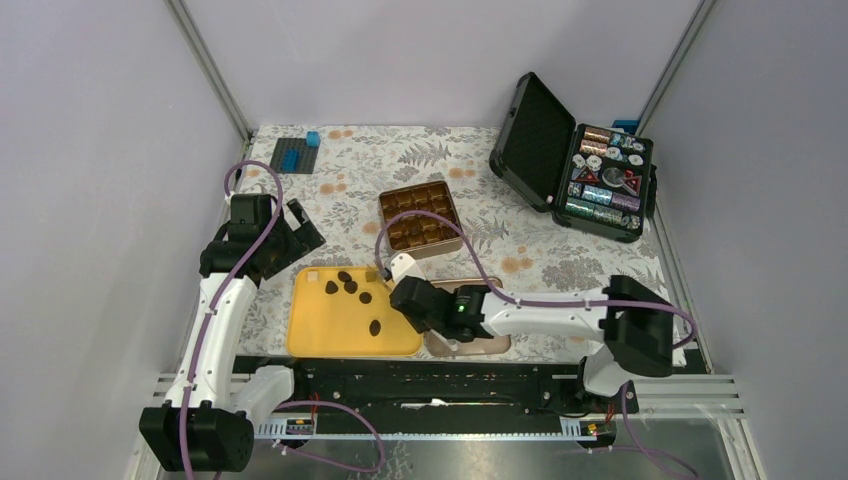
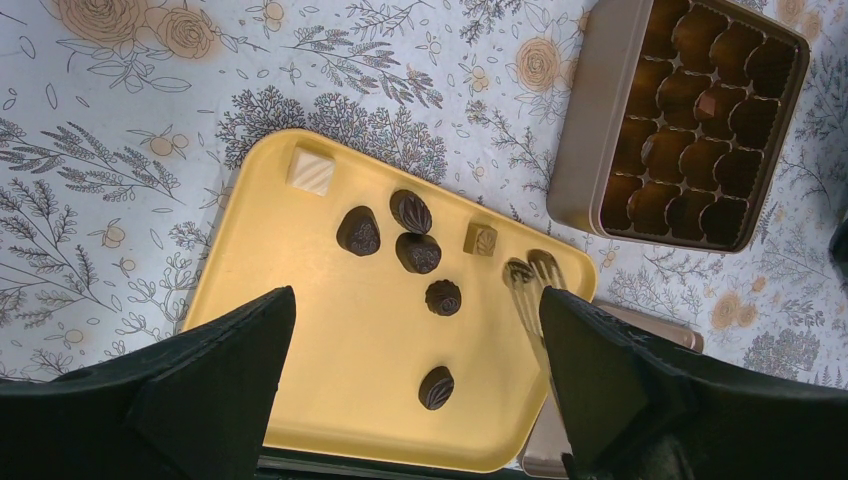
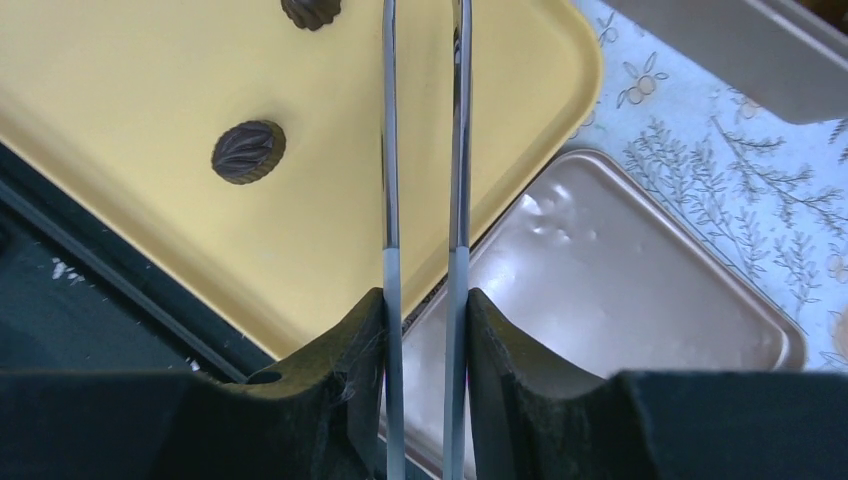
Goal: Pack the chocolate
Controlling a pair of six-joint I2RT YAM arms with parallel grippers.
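Well, yellow tray point(image 2: 340, 350): it fills the middle of the left-wrist view. Its rim is low, so anything I shove sideways could slide onto the cloth point(image 2: 120, 100).
Box point(image 2: 578, 130): upper right of that view, apart from the tray, and most cups look empty. The cups are small, so an off-centre drop could land on a divider and tip out.
Lid point(image 3: 620, 290): lower right of the right-wrist view, touching or tucked under the tray corner; I can't tell which. The wrist hangs over it, and a low sweep could drag it.
Left gripper point(image 2: 417, 294): jaws wide apart, holding nothing, above the cloth just behind the tray. If I send both arms in together, they could clash.
Right gripper point(image 3: 425, 310): clamped on the tongs point(image 3: 389, 150), blades a little apart. A loose clamp would let them twist.
Chocolate point(image 2: 418, 252): five dark pieces lie loose on the tray, centre frame. They are rounded and I'd expect them to squirt from smooth blades.
Tan square point(image 2: 480, 240): just beside the tong tips, near the tray's right rim. A nudge could push it over.
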